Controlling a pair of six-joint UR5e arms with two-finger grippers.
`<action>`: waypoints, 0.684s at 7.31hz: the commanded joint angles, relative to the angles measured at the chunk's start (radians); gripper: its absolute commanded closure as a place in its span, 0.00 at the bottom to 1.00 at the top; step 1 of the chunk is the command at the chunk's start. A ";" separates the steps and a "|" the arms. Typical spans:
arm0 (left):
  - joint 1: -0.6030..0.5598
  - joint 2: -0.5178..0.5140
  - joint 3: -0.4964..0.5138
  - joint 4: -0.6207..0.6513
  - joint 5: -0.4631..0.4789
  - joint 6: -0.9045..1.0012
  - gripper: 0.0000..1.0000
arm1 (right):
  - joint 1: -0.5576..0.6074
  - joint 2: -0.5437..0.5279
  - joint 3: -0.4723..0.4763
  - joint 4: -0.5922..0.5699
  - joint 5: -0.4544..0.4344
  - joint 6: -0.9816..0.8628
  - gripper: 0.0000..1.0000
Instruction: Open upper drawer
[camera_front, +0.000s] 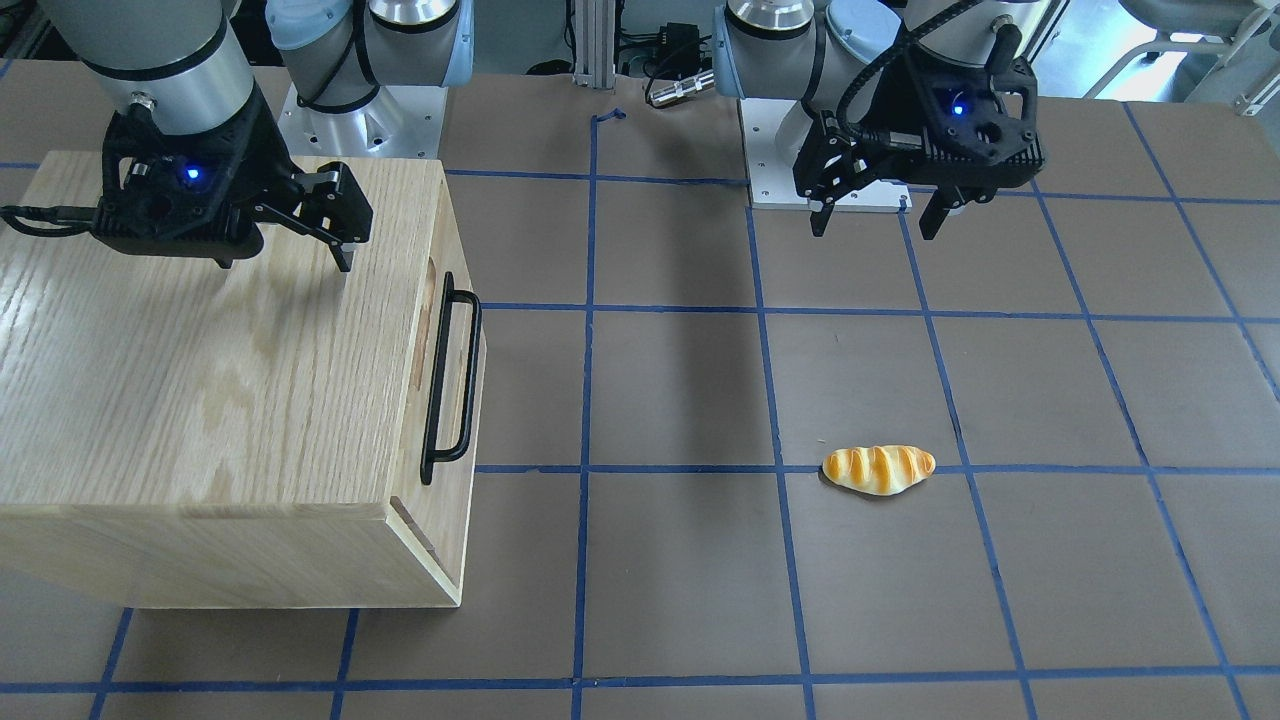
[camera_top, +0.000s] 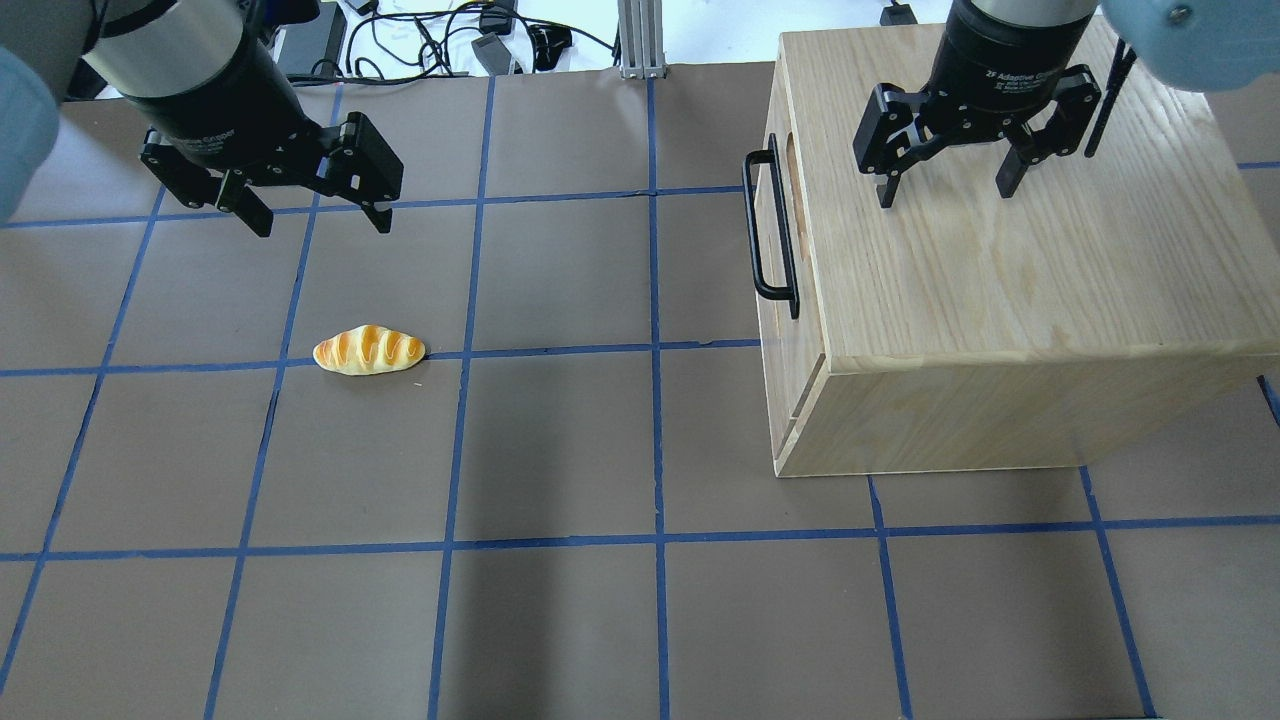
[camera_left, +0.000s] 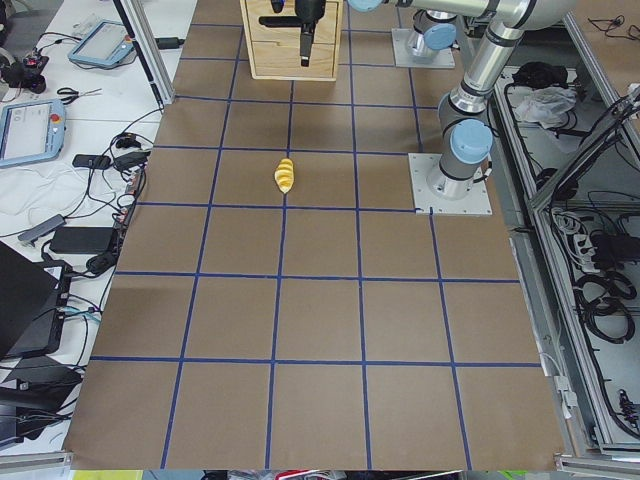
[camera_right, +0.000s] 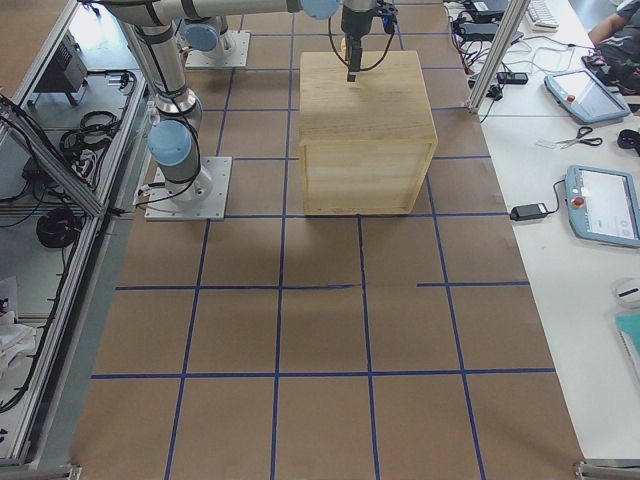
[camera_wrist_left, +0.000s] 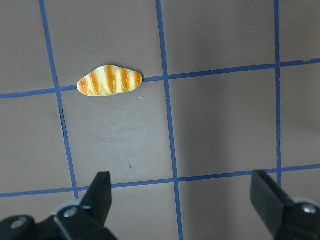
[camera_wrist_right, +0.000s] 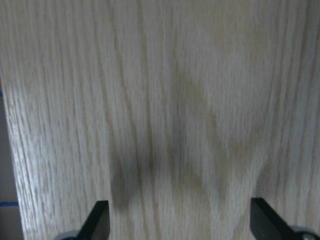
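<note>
The upper drawer is shut, flush in the front of the oak cabinet, with its long black bar handle facing the table's middle; the handle also shows in the front-facing view. My right gripper is open and empty, hovering just above the cabinet top, behind the handle side; the right wrist view shows only wood grain between its fingertips. My left gripper is open and empty above the bare table, far from the cabinet.
A toy bread roll lies on the brown table with its blue tape grid, below and in front of the left gripper; it also shows in the left wrist view. Cables and devices lie beyond the table's far edge.
</note>
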 joint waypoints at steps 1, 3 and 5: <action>-0.001 -0.003 0.001 0.000 -0.005 -0.009 0.00 | 0.000 0.000 0.001 0.000 0.000 0.000 0.00; -0.001 -0.004 0.001 0.000 -0.003 -0.009 0.00 | -0.001 0.000 0.000 0.000 0.000 0.000 0.00; -0.002 -0.018 -0.004 0.005 -0.012 -0.035 0.00 | 0.000 0.000 0.000 0.000 0.000 0.000 0.00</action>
